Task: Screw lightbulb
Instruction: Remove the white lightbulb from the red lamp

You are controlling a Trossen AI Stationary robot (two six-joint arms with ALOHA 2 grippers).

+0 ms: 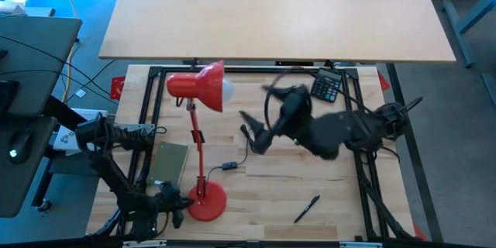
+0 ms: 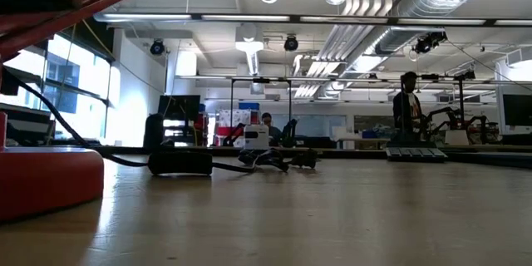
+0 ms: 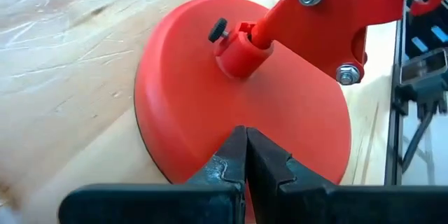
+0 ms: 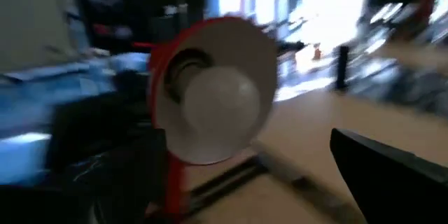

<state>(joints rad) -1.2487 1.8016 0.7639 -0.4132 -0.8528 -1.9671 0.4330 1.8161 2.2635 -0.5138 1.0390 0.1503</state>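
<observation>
The small white rounded lightbulb (image 4: 218,98) sits inside the red metal lamp shade (image 4: 238,42), ahead of the wide-open right gripper (image 1: 252,136). Misaligned closing could slip off the glass. The left gripper (image 3: 245,164), shut, rests against the round red lamp base (image 3: 210,77).

A red lamp (image 1: 200,124) stands at the table's (image 1: 310,194) left, base near, shade far. A green pad (image 1: 170,163) lies left of its stem. A black pen (image 1: 307,208) lies near right, a calculator (image 1: 327,87) far right.
</observation>
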